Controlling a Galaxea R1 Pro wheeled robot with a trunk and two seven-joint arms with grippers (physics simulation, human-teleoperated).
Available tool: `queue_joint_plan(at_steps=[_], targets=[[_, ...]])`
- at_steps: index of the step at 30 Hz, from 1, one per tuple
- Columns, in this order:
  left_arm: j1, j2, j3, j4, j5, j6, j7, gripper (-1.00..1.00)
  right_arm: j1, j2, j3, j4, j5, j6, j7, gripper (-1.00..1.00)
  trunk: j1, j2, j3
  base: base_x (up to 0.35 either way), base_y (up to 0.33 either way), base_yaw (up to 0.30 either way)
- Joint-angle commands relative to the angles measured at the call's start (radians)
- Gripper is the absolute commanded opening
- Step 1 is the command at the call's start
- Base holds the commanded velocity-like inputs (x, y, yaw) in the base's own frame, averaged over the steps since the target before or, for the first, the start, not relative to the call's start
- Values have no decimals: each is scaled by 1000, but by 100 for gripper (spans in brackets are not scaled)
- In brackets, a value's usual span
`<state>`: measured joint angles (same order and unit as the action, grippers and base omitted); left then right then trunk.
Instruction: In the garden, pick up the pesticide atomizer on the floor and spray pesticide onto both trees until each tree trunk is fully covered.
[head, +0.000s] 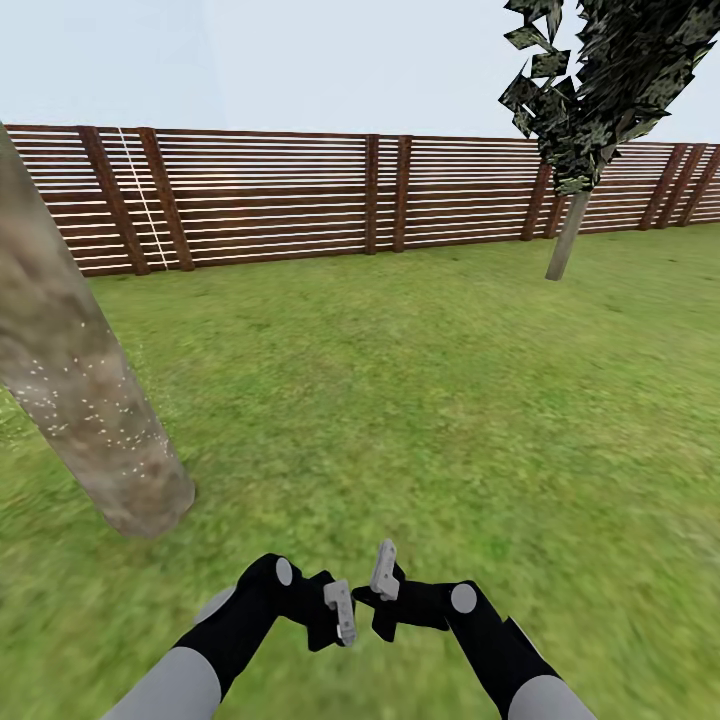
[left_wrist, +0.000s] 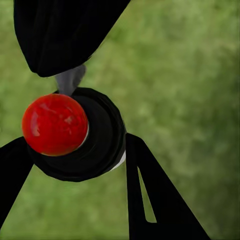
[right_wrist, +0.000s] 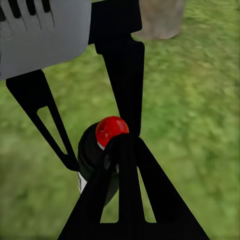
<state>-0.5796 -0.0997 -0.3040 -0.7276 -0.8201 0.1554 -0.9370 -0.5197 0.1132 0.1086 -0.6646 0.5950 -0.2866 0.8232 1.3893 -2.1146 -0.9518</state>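
Left wrist view: left pincer (left_wrist: 75, 165), black fingers clamped on the red-capped, black-collared, white-bodied pesticide atomizer (left_wrist: 55, 125). Right pincer (right_wrist: 100, 150) beside it, fingers closed together at the red cap. Blotchy green grass floor (head: 420, 400) beneath. Mottled grey-tan tree trunk (head: 80, 400), white-speckled, near left; brown slat fence (head: 300, 200) beyond.

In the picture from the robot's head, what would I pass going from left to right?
Speckled near tree trunk → left gripper → right gripper → far tree by the wooden fence, all over the grass.
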Motion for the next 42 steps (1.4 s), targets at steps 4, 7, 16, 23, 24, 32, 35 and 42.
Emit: queue_joint_plan(at_steps=[4,7,16,23,24,32,35,42], targets=[[0,2,0,0,-4,6,3,-100,0,0,-1,-1,9,-5,1,-100,0,0,-1,0,0,0],[2,15,1,11,-6,3,3,-100,0,0,-1,-1,9,-6,1,-100,0,0,-1,0,0,0],[17,187,0,20,-14,8,4,-100,0,-2,-3,0,11,-6,0,-100,0,0,-1,0,0,0],[20,279,151,223,21,-15,219,-100,0,-12,-14,1,9,-6,-8,100,0,0,-1,0,0,0],[20,275,218,240,46,-49,280,-100,0,-15,-17,2,8,-7,-10,100,0,0,-1,0,0,0],[117,281,604,417,486,-369,757,-100,12,-59,-703,135,5,-61,-377,100,0,0,-1,0,0,0],[209,281,651,420,597,-478,946,-100,70,-63,-741,146,4,-159,-657,100,0,0,-1,0,0,0],[313,277,677,466,731,-594,1023,-100,176,-62,-745,307,6,-327,-944,100,0,0,-1,0,0,0]])
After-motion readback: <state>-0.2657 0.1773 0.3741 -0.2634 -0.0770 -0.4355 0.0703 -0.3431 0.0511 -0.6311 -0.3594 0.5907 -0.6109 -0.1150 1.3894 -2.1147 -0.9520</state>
